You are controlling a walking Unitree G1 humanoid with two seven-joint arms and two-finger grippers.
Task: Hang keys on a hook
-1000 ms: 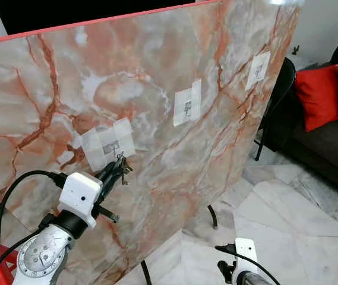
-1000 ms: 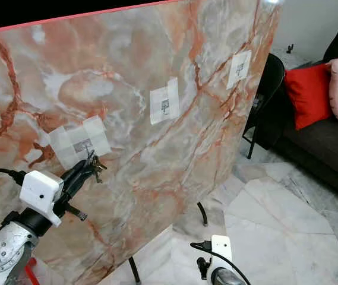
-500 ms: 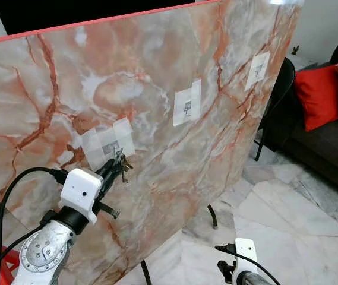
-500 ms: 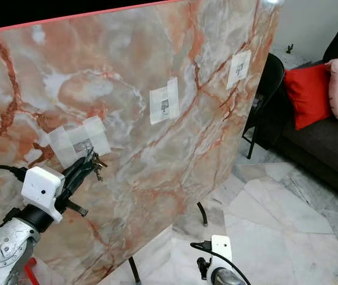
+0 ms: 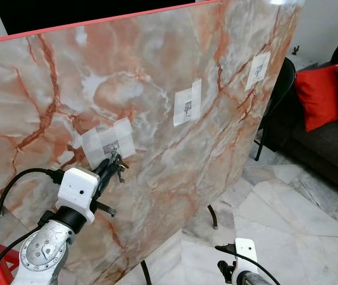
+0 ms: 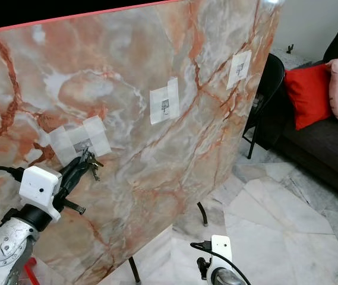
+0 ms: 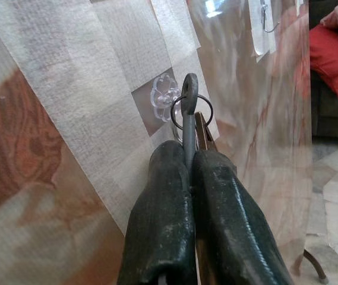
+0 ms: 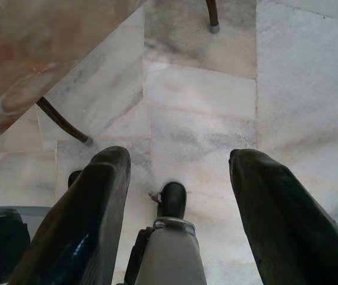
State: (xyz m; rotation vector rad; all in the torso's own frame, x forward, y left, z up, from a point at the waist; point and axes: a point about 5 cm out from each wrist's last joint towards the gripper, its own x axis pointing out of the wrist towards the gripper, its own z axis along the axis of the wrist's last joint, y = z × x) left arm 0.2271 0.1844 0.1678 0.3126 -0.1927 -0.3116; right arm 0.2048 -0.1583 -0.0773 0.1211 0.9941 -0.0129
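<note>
Marble-patterned board, left eye view: the orange-veined board (image 5: 174, 71) stood upright across the scene, carrying three taped patches, each with a small hook; the nearest-left patch (image 5: 106, 142) was the one in play.
Left gripper, left eye view: the left gripper (image 5: 110, 163) was raised to the board just below that patch, its black fingers clenched on the keys (image 5: 119, 168), which hung touching or just off the board face.
Right eye view, keys to hook: the keys (image 6: 90, 165) lay just under the taped patch, so the hook sat above and slightly farther along the fingers' line.
Right gripper, right eye view: the right gripper's wrist unit (image 6: 219, 249) hung low and idle near the floor, well apart from the board; the left arm was clearly the nearer one.
Left wrist view, key relation: a grey key stood lengthwise out of the pinched fingertips (image 7: 169, 178), its long axis along the fingers, with the key ring (image 7: 189, 111) at its far end overlapping the clear flower-shaped hook base (image 7: 163, 98).
Judgement: the ring seemed to need a small lift and push toward the board to catch; whether it had already caught could not be told.
Right wrist view: the right fingers (image 8: 91, 219) were spread wide, released, above the pale marble floor (image 8: 204, 107).
</note>
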